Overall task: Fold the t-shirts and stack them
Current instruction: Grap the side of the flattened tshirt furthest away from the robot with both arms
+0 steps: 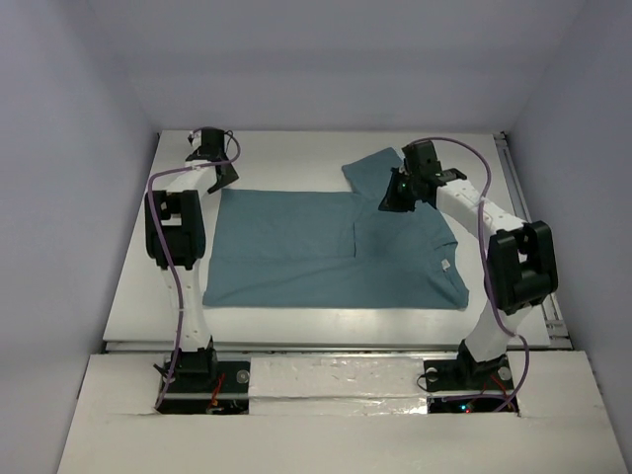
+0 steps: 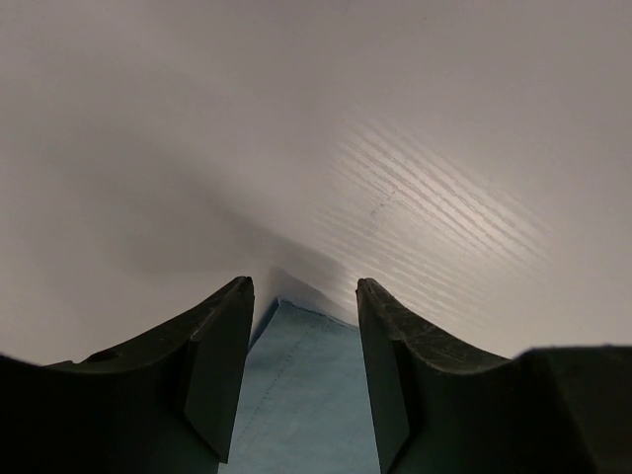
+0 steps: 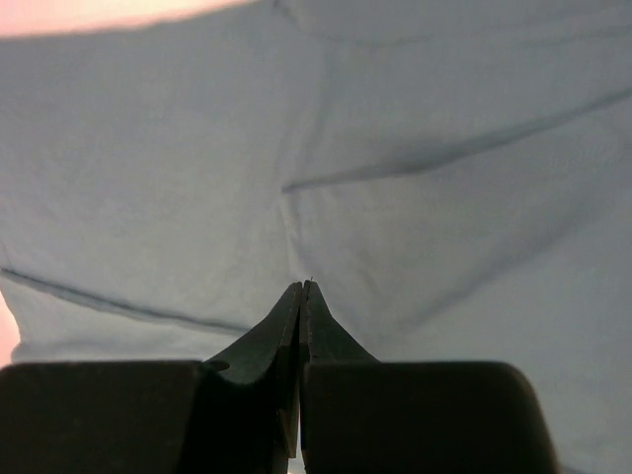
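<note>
Left gripper [image 2: 303, 291] stands parted and empty at the far-left corner of the t-shirt [image 1: 316, 257], whose long axis runs left-right. Right gripper [image 3: 302, 288], clenched, hovers well above its right part; whether it pinches cloth is unclear.

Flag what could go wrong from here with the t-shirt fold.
1. The left gripper has its fingers apart over only the far corner of the teal t-shirt. Closing there may catch too little cloth, which could slip out.
2. The right gripper is shut in the air above creased cloth near the sleeve. Whether it holds fabric is unclear, so pulling could drag and skew the flat body.
</note>
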Controlling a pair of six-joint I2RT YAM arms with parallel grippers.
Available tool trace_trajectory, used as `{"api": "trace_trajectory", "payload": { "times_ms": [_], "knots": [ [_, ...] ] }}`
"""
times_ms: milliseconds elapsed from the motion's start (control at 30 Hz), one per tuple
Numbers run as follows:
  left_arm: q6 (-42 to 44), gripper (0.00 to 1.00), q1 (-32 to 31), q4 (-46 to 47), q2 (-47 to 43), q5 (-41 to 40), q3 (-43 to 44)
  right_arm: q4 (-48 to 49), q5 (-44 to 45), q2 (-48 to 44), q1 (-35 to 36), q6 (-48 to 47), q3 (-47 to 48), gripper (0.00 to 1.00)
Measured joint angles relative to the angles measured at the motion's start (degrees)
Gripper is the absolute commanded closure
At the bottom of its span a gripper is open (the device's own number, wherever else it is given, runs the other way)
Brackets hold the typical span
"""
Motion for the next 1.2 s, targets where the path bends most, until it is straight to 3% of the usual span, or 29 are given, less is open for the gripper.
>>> {"api": "trace_trajectory", "payload": {
  "times_ms": [233,333,533,667,767,900,1033,1200],
  "knots": [
    [0.2,0.61,-0.1,-0.4,0.7,0.2,-0.1,0.3,-1.2,5.7,-6.5,-0.7,8.2,1.00],
    [0.1,0.68,-0.1,-0.1,0.7,0.2,-0.8,0.5,-1.2,9.0,-9.0,-0.7,12.3,1.00],
    [-0.1,0.82,-0.4,2.1,0.5,-0.9,-2.3,0.5,0.5,22.4,-12.5,-0.4,27.5,0.70],
    [-0.5,0.92,-0.6,3.1,0.4,-1.6,-2.9,0.9,2.4,35.4,-13.8,-0.7,41.3,0.46],
    [-0.9,1.00,-0.8,3.2,0.4,-1.9,-3.0,0.3,3.9,45.7,-14.7,-0.7,53.5,0.34],
    [-1.0,1.00,-0.8,3.4,0.3,-2.0,-3.2,0.9,4.1,56.8,-15.6,0.5,69.6,0.32],
    [-0.9,1.00,-0.8,4.0,-0.1,-2.1,-4.0,3.4,2.4,58.6,-16.0,3.8,71.1,0.34],
    [-0.9,1.00,-0.8,4.1,-0.7,-2.0,-4.9,7.2,-0.7,60.2,-15.7,7.8,71.4,0.45]
  ]
}}
